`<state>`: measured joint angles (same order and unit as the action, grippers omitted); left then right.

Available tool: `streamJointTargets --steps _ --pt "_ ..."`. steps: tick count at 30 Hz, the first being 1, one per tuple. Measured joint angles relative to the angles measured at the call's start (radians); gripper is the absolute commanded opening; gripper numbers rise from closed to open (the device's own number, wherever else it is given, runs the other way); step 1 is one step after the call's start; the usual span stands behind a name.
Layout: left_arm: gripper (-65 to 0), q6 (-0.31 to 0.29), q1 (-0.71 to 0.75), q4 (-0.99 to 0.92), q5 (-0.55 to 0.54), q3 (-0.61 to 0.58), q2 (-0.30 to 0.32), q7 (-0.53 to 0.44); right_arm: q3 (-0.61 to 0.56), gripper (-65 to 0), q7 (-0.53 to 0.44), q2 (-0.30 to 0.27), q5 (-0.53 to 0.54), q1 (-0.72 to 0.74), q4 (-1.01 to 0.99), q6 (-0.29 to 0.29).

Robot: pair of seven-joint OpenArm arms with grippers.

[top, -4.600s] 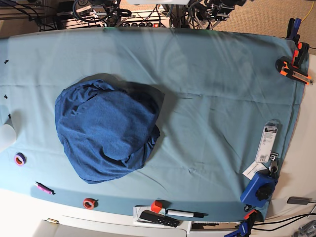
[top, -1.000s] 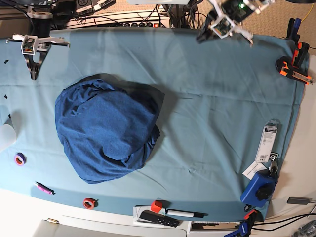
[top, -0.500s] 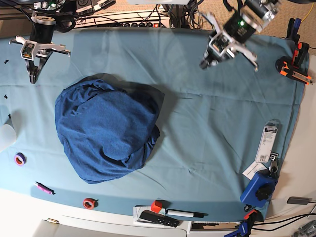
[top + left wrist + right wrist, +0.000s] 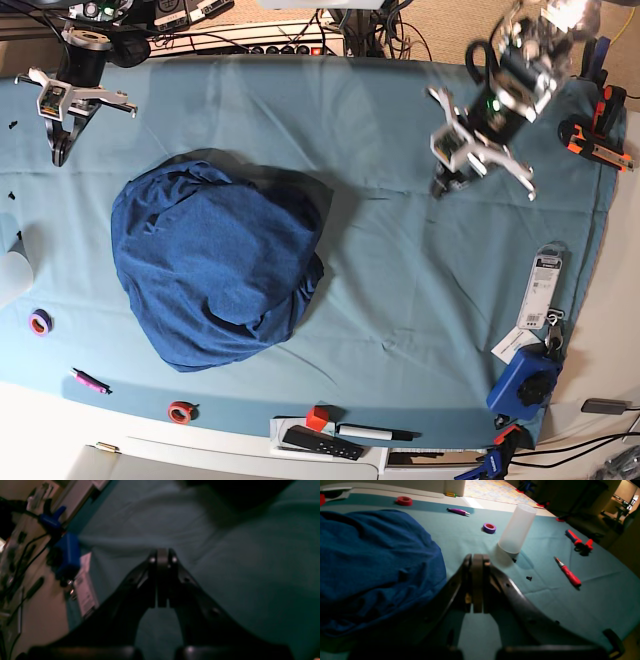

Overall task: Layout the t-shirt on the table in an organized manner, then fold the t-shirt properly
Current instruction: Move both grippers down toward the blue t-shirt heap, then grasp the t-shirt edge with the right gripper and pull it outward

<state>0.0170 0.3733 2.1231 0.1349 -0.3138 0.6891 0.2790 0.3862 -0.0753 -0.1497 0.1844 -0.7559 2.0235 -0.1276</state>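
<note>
The dark blue t-shirt lies in a crumpled heap on the left half of the table. My right gripper hovers shut over the far left corner, apart from the shirt. In the right wrist view its closed jaws point past the shirt's edge, with nothing between them. My left gripper hangs shut over the bare cloth at the far right, well away from the shirt. The left wrist view shows its jaws pressed together above the teal cloth.
Near the right gripper stand a translucent white cylinder, a purple tape roll, a red screwdriver and a pink pen. A red tape roll, a blue clamp and packaged items line the near and right edges.
The left arm has swung from the far edge up and right over the table. The right arm has risen and swung left. The t-shirt has not moved.
</note>
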Motion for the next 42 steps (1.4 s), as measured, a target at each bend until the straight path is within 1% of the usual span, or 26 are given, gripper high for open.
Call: streamJointTargets --steps 4,5,6,7,9,10,11,12,13,15,17,19,20,21,23,25,27,31,38,42 --pt "-65.0 0.002 -0.077 -0.12 -0.081 0.0 -0.002 -0.055 0.0 -65.0 0.001 0.0 0.001 0.015 0.0 -0.001" --pt "-65.0 0.003 -0.093 -0.141 -0.098 0.0 -0.006 -0.051 0.0 -65.0 0.001 0.0 -0.002 0.023 0.0 0.001" --pt "-65.0 -0.003 -0.109 -0.159 -0.112 0.0 -0.014 -0.049 0.0 -65.0 0.02 0.0 -0.032 0.033 0.0 0.006" --pt "-65.0 -0.009 -0.124 -0.173 -0.132 -0.001 -0.023 -0.048 0.001 -65.0 0.059 0.003 -0.075 0.046 0.0 0.024" --pt "-65.0 -0.02 -0.152 -0.19 -0.17 -0.001 -0.048 -0.053 0.002 -65.0 0.141 0.013 -0.142 0.077 0.0 0.096" --pt "-65.0 -0.03 -0.163 -0.193 -0.183 -0.001 -0.062 -0.063 0.002 -65.0 0.156 0.023 -0.154 0.093 0.0 0.124" --pt "-65.0 -0.037 -0.17 -0.193 -0.198 -0.001 -0.077 -0.074 0.002 -65.0 0.159 0.035 -0.154 0.109 0.0 0.137" --pt "-65.0 -0.056 -0.179 -0.193 -0.213 -0.001 -0.093 -0.085 0.003 -65.0 0.159 0.05 -0.154 0.126 0.0 0.139" --pt "-63.5 -0.08 -0.185 -0.193 -0.216 -0.001 -0.108 -0.092 0.003 -60.6 0.158 0.064 -0.154 0.142 0.0 0.139" --pt "-58.5 -0.119 -0.192 -0.193 -0.219 0.0 -0.144 -0.096 0.003 -50.3 0.162 0.094 -0.155 0.168 0.0 0.139" --pt "-53.0 -0.131 -0.194 -0.193 -0.238 -0.001 -0.178 -0.095 0.003 -41.7 0.18 0.116 -0.152 0.196 0.0 0.136" --pt "-49.0 -0.13 -0.197 -0.193 -0.26 -0.001 -0.2 -0.096 0.003 -37.7 0.212 0.133 -0.141 0.235 -0.003 0.105" --pt "-47.8 -0.13 -0.198 -0.193 -0.266 -0.001 -0.207 -0.096 0.004 -37.0 0.238 0.139 -0.13 0.257 -0.009 0.094" --pt "-47.4 -0.129 -0.198 -0.193 -0.28 -0.001 -0.211 -0.096 0.005 -37.0 0.264 0.141 -0.126 0.28 -0.02 0.097" --pt "-47.4 -0.13 -0.197 -0.193 -0.278 -0.002 -0.212 -0.096 0.006 -37.0 0.3 0.153 -0.09 0.317 -0.054 0.098" --pt "-47.3 -0.129 -0.197 -0.193 -0.278 -0.002 -0.212 -0.094 0.016 -37.0 0.306 0.169 -0.056 0.346 -0.105 0.103" --pt "-47.3 -0.129 -0.197 -0.193 -0.278 -0.002 -0.212 -0.093 0.045 -37.0 0.307 0.188 0.012 0.381 -0.158 0.095" --pt "-47.3 -0.13 -0.197 -0.193 -0.278 -0.002 -0.212 -0.092 0.127 -37.0 0.335 0.201 0.152 0.455 -0.257 0.094" --pt "-47.3 -0.129 -0.197 -0.193 -0.278 -0.002 -0.212 -0.092 0.248 -37.1 0.436 0.203 0.324 0.565 -0.382 0.178" --pt "-47.3 -0.129 -0.197 -0.193 -0.278 -0.002 -0.212 -0.088 0.26 -37.1 0.461 0.199 0.368 0.622 -0.46 0.207"
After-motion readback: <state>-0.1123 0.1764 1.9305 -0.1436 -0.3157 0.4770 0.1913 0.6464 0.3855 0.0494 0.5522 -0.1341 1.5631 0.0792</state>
